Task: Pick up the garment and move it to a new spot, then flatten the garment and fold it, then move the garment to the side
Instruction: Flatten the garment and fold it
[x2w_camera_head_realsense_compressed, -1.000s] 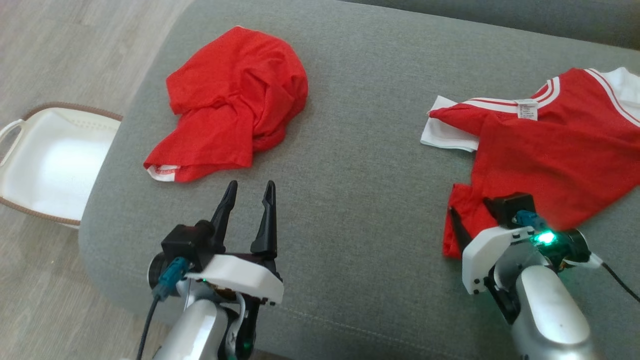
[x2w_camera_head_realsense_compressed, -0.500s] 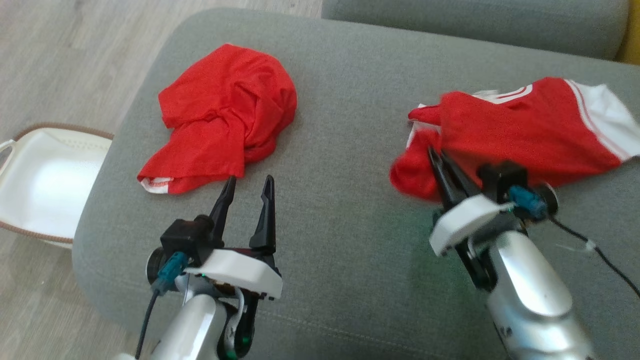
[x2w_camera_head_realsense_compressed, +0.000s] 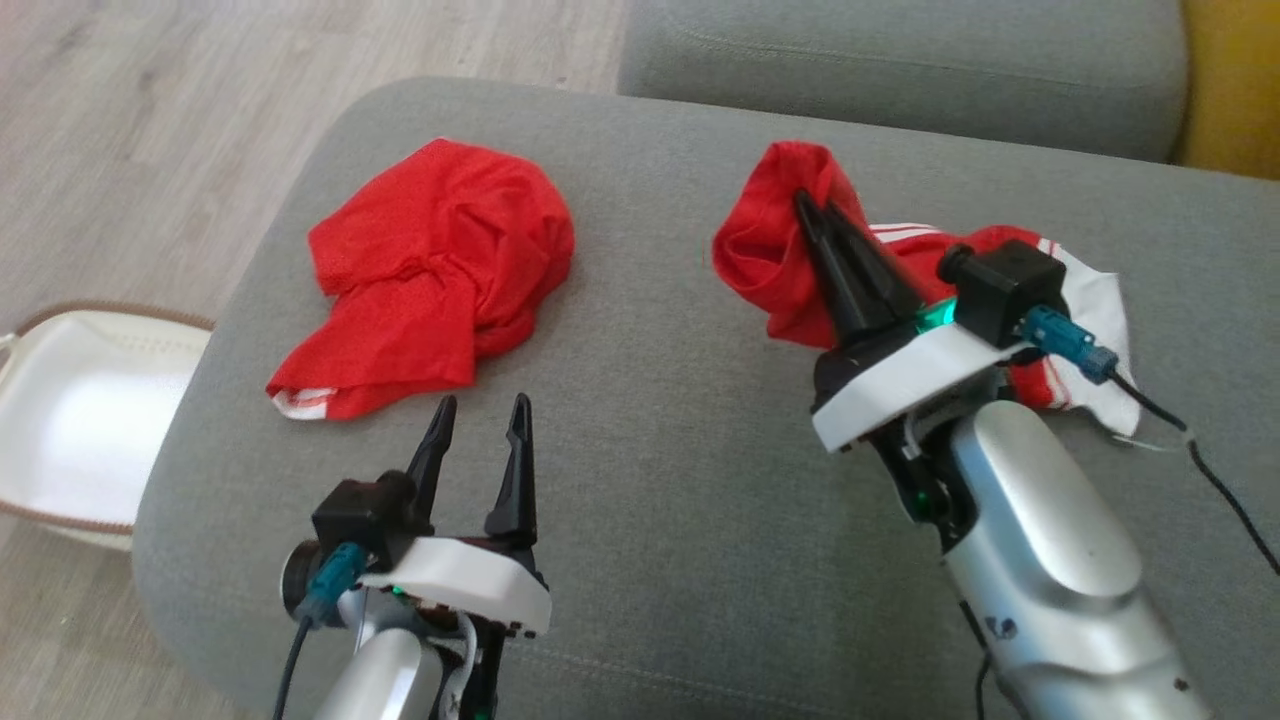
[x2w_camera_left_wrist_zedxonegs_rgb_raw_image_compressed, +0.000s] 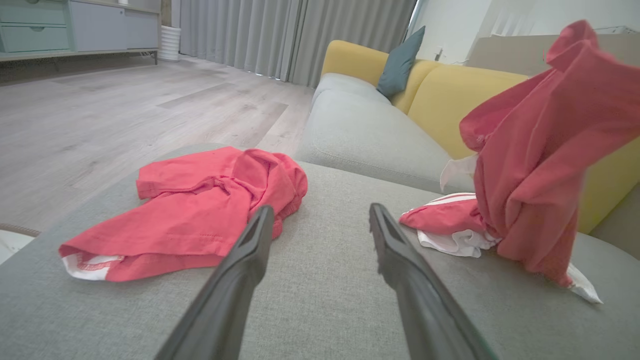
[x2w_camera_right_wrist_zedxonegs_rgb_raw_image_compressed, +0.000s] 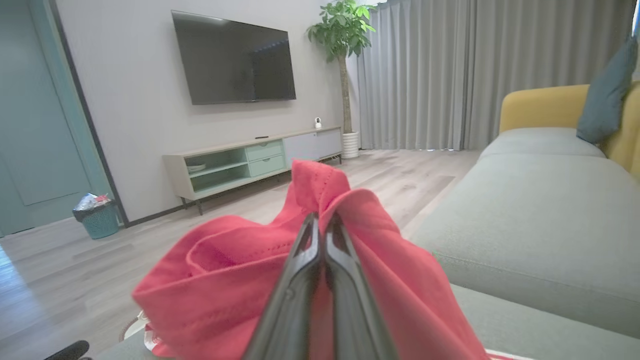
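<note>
Pickup step: the right gripper (x2w_camera_head_realsense_compressed: 810, 205), clamped on the red-and-white jersey (x2w_camera_head_realsense_compressed: 755, 255), holds it half-raised; the left gripper (x2w_camera_head_realsense_compressed: 483, 402) gapes empty. Next, it needs carrying elsewhere.

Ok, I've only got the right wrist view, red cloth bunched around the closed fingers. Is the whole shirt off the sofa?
Observer: No. The right gripper holds the striped shirt up by one bunched part, but its lower end, with the white sleeve, lies on the grey cushion.
Operator: And what's the left arm doing?
Observer: The left gripper is open, holding nothing, over the near part of the cushion.
Operator: Anything lying on that side?
Observer: Yes, a second red garment lies crumpled just ahead of the left gripper, apart from its fingertips.
</note>
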